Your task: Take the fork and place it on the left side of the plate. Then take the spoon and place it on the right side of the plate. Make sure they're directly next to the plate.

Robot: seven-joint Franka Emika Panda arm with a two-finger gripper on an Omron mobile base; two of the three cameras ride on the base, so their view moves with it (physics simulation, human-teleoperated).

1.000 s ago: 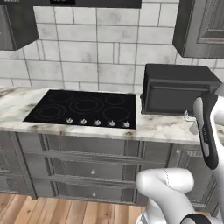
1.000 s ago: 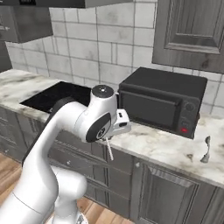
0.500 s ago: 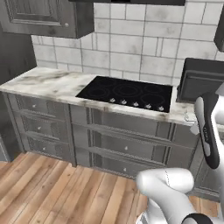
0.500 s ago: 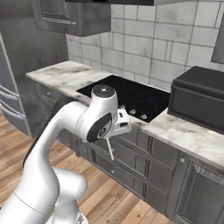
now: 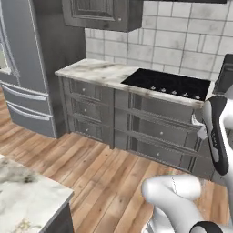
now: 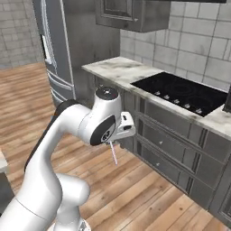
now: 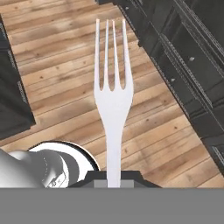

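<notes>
The lower end of the fork (image 7: 113, 105) handle is hidden at the bottom centre of the hand view, where the gripper's fingertips are covered. In the right base view only a thin stub of the fork (image 6: 113, 154) is seen below the hand; its tines are too small to tell. The microwave (image 5: 225, 75) is cut off at the right edge of the left base view.

The whole view has been swung left since a second ago, so it's the base that was driven, not the kitchen. The microwave has moved almost out of frame, and a tall fridge (image 5: 27, 68), more wood floor (image 5: 104, 177) and a marble bench corner (image 5: 27, 200) have come into view.
</notes>
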